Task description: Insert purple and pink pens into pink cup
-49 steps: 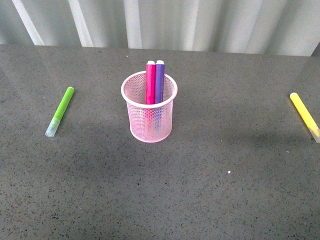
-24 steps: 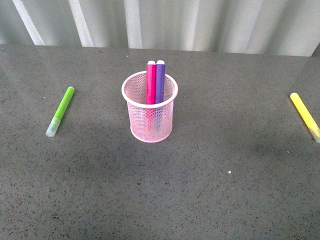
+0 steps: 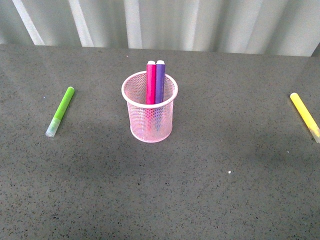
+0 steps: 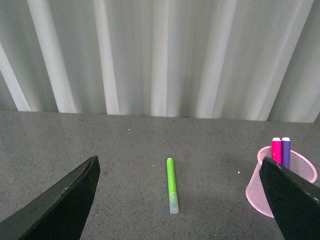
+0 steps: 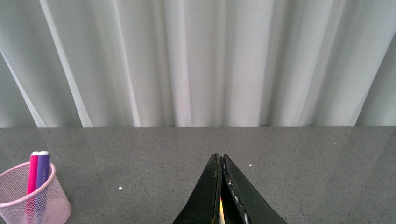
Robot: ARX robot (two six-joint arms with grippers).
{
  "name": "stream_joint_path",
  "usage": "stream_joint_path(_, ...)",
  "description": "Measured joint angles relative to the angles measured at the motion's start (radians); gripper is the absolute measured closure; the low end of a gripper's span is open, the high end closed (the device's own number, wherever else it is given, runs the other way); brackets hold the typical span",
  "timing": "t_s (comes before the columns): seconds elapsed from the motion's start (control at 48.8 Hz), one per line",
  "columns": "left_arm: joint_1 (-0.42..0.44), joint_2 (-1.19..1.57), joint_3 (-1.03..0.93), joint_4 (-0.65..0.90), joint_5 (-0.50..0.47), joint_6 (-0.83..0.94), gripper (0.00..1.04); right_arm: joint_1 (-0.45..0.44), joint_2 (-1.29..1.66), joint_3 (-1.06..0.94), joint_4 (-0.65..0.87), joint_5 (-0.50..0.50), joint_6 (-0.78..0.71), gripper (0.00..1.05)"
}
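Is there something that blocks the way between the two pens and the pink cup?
Nothing blocks them. The pink pen and purple pen already stand inside the cup, side by side against its far wall, ends above the rim.

Dark grey speckled tabletop, pale pleated curtain behind

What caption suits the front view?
Pink pen and purple pen upright in the cup; green pen and yellow pen lie aside.
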Motion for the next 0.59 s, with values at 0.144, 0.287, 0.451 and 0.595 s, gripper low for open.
stream_joint_path(0.144,0.0,0.0,0.0,0.0,0.0,0.0,0.07,0.0,-0.03,0.0,-0.03,0.0,0.0,1.01)
stream_joint_path(0.287,0.0,0.0,0.0,0.0,0.0,0.0,0.07,0.0,-0.173,0.0,-0.201,0.001,0.0,1.01)
stream_joint_path(0.451,0.0,-0.002,0.0,0.0,0.0,0.0,0.07,0.0,-0.2,0.0,-0.206,0.001,0.0,1.01)
stream_joint_path(0.595,0.0,-0.001,0.0,0.0,0.0,0.0,0.07,0.0,-0.2,0.0,-0.207,0.0,0.0,1.01)
